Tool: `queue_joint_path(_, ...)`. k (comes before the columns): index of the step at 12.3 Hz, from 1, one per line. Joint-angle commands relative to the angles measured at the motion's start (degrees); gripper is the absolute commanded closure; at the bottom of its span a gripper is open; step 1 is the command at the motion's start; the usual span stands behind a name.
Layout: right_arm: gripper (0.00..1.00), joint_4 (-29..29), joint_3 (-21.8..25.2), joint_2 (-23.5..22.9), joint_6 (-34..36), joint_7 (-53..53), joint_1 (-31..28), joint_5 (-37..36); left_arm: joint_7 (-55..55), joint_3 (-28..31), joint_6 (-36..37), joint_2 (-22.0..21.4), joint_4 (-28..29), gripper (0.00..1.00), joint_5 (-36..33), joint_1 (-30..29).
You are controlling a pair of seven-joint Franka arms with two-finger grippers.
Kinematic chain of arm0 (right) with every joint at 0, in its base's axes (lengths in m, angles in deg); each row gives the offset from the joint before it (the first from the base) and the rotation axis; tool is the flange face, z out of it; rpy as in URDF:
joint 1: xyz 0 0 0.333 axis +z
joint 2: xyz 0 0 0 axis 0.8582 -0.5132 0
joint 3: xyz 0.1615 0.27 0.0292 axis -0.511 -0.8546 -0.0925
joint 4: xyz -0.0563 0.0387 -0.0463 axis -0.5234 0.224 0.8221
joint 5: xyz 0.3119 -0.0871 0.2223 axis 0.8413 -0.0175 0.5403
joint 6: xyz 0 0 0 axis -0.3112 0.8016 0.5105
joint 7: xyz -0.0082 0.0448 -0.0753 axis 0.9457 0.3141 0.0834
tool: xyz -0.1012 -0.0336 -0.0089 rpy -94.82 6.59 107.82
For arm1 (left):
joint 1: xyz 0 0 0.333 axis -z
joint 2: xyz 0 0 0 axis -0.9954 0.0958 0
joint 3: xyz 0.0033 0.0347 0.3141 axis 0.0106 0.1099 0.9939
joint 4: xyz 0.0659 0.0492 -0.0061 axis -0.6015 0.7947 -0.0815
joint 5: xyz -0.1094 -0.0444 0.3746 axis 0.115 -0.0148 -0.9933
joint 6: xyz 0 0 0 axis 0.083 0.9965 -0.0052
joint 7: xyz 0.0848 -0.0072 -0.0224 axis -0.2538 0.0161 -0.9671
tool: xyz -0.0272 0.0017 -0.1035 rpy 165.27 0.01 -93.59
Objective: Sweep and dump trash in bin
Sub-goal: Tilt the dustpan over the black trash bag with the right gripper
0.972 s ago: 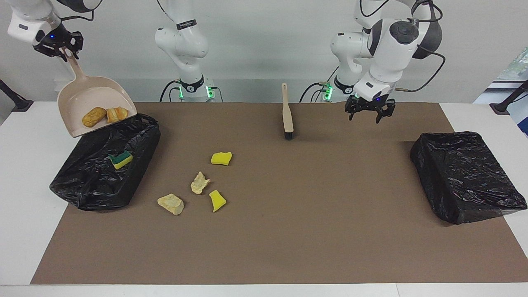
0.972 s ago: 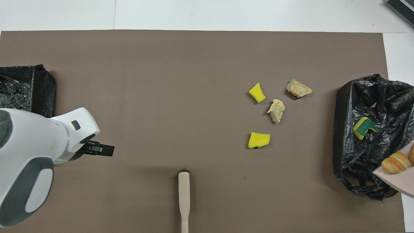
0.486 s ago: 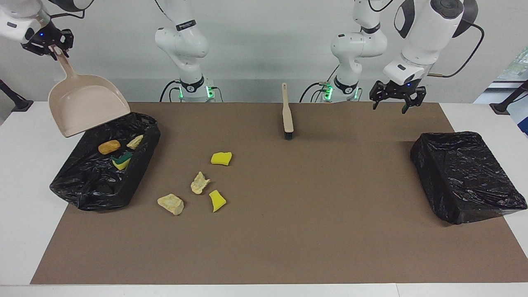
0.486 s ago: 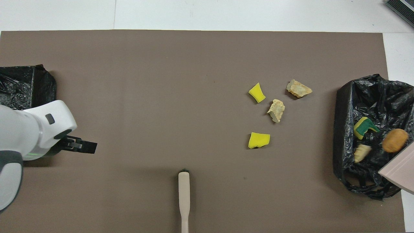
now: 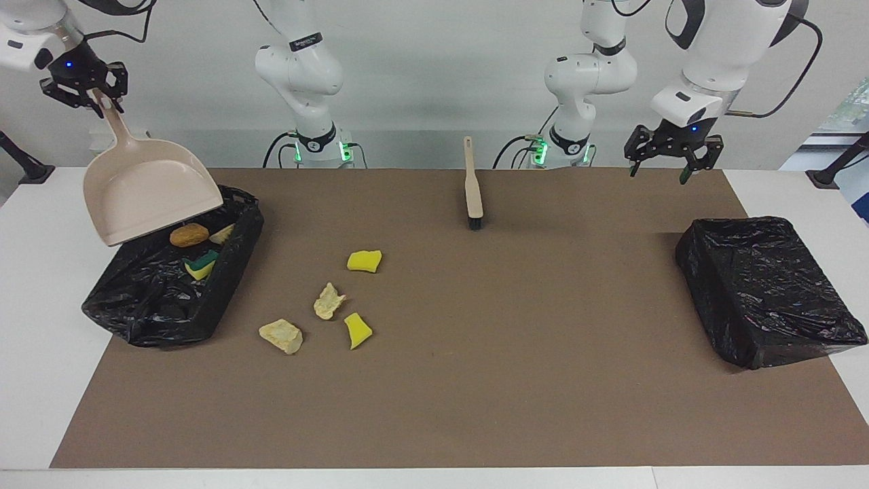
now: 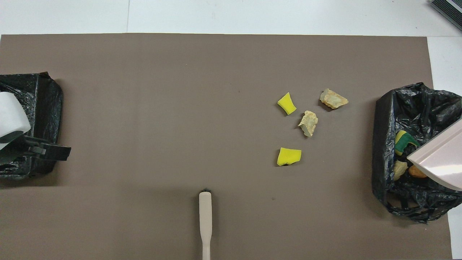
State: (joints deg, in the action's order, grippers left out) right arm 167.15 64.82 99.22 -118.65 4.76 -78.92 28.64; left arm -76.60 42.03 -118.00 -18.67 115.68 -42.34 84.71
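My dustpan [image 6: 438, 160] runs off the overhead edge and half covers the orange-brown lump [image 6: 417, 172]. Brush [image 6: 205, 224] handle is cut off too.

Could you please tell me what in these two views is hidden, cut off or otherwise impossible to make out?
- Orange-brown lump: overhead view, partly covered by the raised dustpan.
- Dustpan handle and right gripper: beyond the overhead view's edge.
- Brush: handle end cut by the overhead view's bottom edge.
- Second bin, at the left arm's end: contents hidden by black plastic, both views.
- Left gripper: partly off the overhead view's edge.
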Motion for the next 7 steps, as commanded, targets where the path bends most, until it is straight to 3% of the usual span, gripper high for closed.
queue_joint_path(1, 1.00, -2.10, -1.16, -1.96, -1.89, -6.33, 0.89, 6.75, 0.99, -0.36, 6.59, 6.51, -11.07, 0.00, -0.08, -0.73)
queue_joint_path(3, 1.00, -4.55, -2.57, -4.32, -2.25, -10.72, 3.69, 9.75, 0.99, -0.36, 9.50, 9.51, -16.54, 0.00, 0.19, -0.82)
queue_joint_path(7, 1.00, -12.98, -3.89, -10.64, -2.43, -19.62, 8.72, 14.58, 0.82, -0.36, 10.92, 12.16, -20.68, 0.00, 1.24, -0.91)
